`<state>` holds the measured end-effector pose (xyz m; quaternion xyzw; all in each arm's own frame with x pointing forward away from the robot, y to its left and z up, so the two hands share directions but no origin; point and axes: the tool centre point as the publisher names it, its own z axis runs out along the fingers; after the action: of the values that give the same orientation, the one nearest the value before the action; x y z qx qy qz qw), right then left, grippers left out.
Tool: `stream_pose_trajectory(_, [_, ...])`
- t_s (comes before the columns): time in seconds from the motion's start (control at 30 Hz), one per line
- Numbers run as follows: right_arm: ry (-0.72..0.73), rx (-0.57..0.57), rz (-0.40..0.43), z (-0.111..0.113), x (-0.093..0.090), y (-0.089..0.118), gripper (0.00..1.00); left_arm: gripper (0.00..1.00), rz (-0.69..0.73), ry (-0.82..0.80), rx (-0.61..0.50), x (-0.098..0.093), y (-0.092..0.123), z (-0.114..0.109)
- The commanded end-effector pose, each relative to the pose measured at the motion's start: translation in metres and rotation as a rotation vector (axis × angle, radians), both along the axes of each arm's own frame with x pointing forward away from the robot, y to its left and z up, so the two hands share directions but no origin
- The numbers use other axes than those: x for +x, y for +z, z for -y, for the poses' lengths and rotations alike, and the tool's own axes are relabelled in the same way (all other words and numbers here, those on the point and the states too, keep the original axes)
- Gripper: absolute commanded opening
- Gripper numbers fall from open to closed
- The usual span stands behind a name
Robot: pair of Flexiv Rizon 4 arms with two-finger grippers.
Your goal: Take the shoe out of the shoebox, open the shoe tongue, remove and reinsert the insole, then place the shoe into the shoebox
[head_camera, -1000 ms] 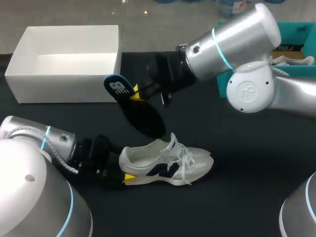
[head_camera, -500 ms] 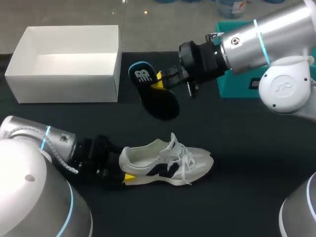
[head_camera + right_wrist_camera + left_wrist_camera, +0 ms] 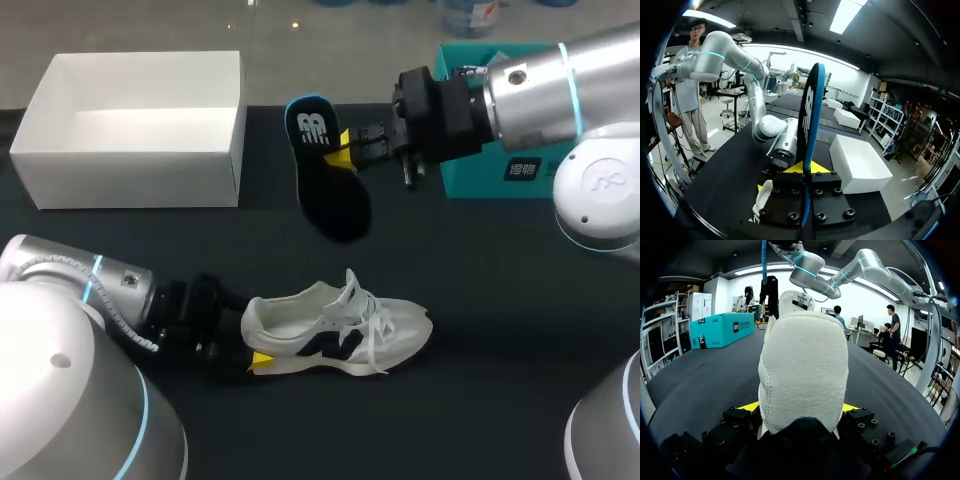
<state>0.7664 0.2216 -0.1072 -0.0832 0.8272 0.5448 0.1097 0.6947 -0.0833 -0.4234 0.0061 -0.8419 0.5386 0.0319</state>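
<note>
Your right gripper (image 3: 348, 155) pinches the dark insole (image 3: 325, 170) between its yellow tips, holding it in the air just beside the open white shoebox (image 3: 130, 178). Your left gripper (image 3: 252, 345) is clamped on the heel of the white shoe (image 3: 335, 328), toe pointing right on the black counter (image 3: 500, 300), apart from the box.

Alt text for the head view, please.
The right gripper holds a dark insole off the black table, while the left gripper grips the heel of a white shoe standing upright. An open white shoebox sits far left.
</note>
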Motion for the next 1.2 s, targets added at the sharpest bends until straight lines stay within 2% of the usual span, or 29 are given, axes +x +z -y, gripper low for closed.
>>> stream_pose_trajectory(0.03, [0.010, 0.010, -0.032, 0.025, -0.009, 0.021, 0.00, 0.00, 0.002, 0.003, 0.001, -0.001, -0.002, 0.001])
stream_pose_trajectory(0.27, [-0.029, 0.032, -0.142, 0.051, -0.017, 0.032, 0.00, 0.00, 0.002, 0.003, 0.001, -0.001, -0.002, 0.001])
stream_pose_trajectory(0.43, [-0.033, 0.051, -0.239, 0.060, -0.018, 0.042, 0.00, 0.00, 0.002, 0.003, 0.001, -0.001, -0.002, 0.001])
stream_pose_trajectory(0.47, [-0.038, 0.017, -0.229, 0.061, -0.018, 0.046, 0.00, 0.00, 0.002, 0.003, 0.001, -0.001, -0.002, 0.001])
stream_pose_trajectory(0.87, [-0.038, 0.017, -0.229, 0.061, -0.018, 0.046, 0.00, 0.00, 0.002, 0.003, 0.001, -0.001, -0.002, 0.001])
stream_pose_trajectory(0.97, [-0.134, 0.146, -0.317, 0.064, -0.018, 0.043, 0.00, 0.00, 0.002, 0.003, 0.001, -0.001, -0.002, 0.001])
stream_pose_trajectory(1.03, [-0.191, 0.150, -0.437, 0.070, -0.020, 0.044, 0.00, 0.00, 0.002, 0.003, 0.001, -0.001, -0.002, 0.001])
stream_pose_trajectory(1.2, [-0.166, 0.164, -0.521, 0.083, -0.029, 0.060, 0.00, 0.00, 0.002, 0.003, 0.001, -0.001, -0.002, 0.001])
